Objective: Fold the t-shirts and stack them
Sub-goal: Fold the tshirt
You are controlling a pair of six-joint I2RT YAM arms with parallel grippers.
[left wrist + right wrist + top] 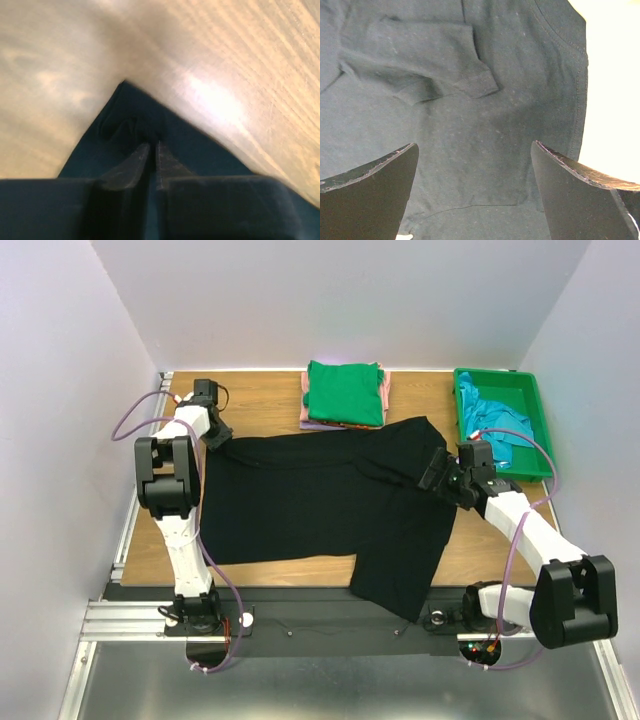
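Now | left fingers (221,437) opening slightly at black t-shirt (320,505) corner | right fingers (438,474) spread (above it) | green tray (512,388) beside

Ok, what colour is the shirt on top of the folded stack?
Green. The top shirt shows best in the top external view.

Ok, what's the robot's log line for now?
left gripper: opening slightly at black t-shirt corner; right gripper: open above it; green t-shirt: atop stack
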